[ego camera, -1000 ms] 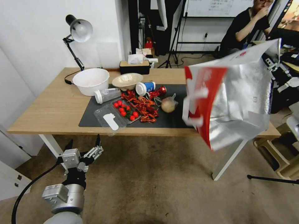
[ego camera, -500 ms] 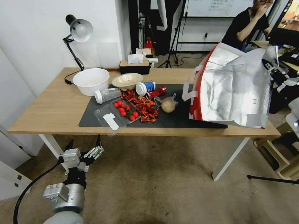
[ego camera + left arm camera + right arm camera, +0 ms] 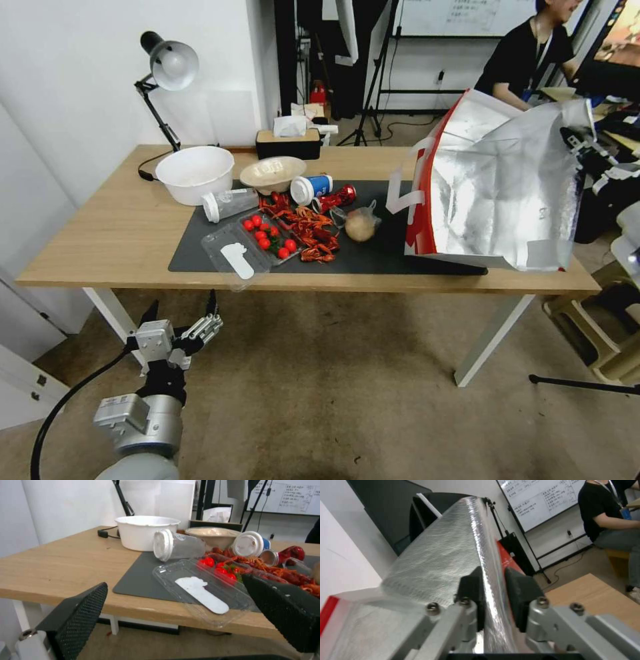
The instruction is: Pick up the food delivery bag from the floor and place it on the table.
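My right claw [image 3: 493,602] is pinched on the top edge of the bag [image 3: 497,190], the foil rim squeezed between its two dark pads [image 3: 519,597]. In the head view that claw [image 3: 587,148] sits at the bag's far upper corner, off the right end of the surface [image 3: 100,227]. The bag's base appears to rest on the surface, partly on the dark mat [image 3: 200,250], at the right end, well clear of the floor [image 3: 347,400]. It leans, foil mouth gaping toward me, white handles [image 3: 403,197] hanging on its left side near the bun [image 3: 360,225] in its clear wrap. My left claw [image 3: 179,319] hangs low in front of the surface's near edge, fingers spread wide and holding nothing; from its wrist I see the tomato tray [image 3: 206,590] just past them. I judge the placing step nearly finished: the lift is done and the bag is down. The next move calls for letting go gently, since the bag is tall, light and tilted, and could flop or slide off the right edge when the rim is freed.
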